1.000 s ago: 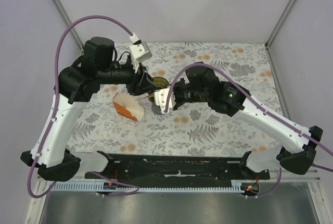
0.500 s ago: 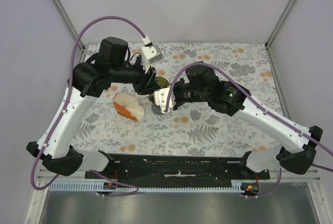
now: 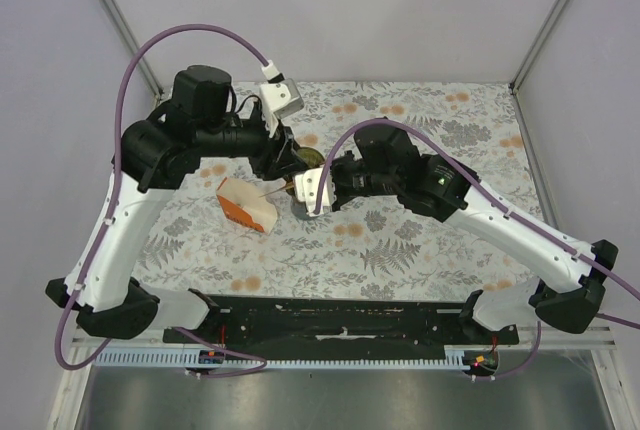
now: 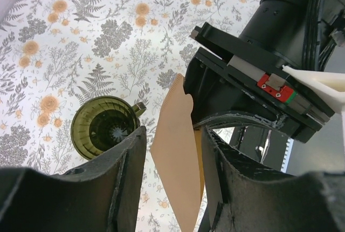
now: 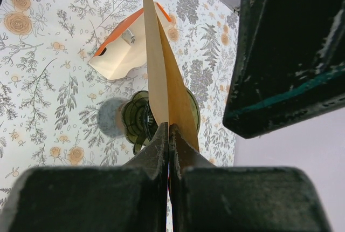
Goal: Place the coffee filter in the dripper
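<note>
Top view, 12 o'clock at the far wall.

Your right arm (image 3: 500,220) is reaching long and low from its base at 4 o'clock toward 10 o'clock, its wrist hanging over the middle of the desk (image 3: 420,250). Your left arm (image 3: 110,230) is rising steeply from its base at 8 o'clock and folding at a high elbow. Its forearm is running toward 3 o'clock and its wrist is pointing more level than down, so the two wrists are facing each other closely over mid-desk.

The right fingers (image 5: 97,199) are pressing together on the coffee filter (image 4: 175,162), pinching it by one edge. The filter is hanging in the air, off the desk and not in the dripper (image 4: 105,129). In the right wrist view it is showing nearly edge-on, crossing in front of the dripper.

The left fingers (image 4: 81,199) are standing spread. In the left wrist view the filter is showing in the gap between them, close by one finger; you cannot tell whether it is touching.

The dripper is standing upright on the desk, mouth up, handle pointing toward the filter. In the top view it is sitting just at 12 o'clock of the filter, partly hidden by the left fingers.

An orange and white carton (image 5: 126,54) is lying on the desk at 8 o'clock of the dripper, near it but apart.
</note>
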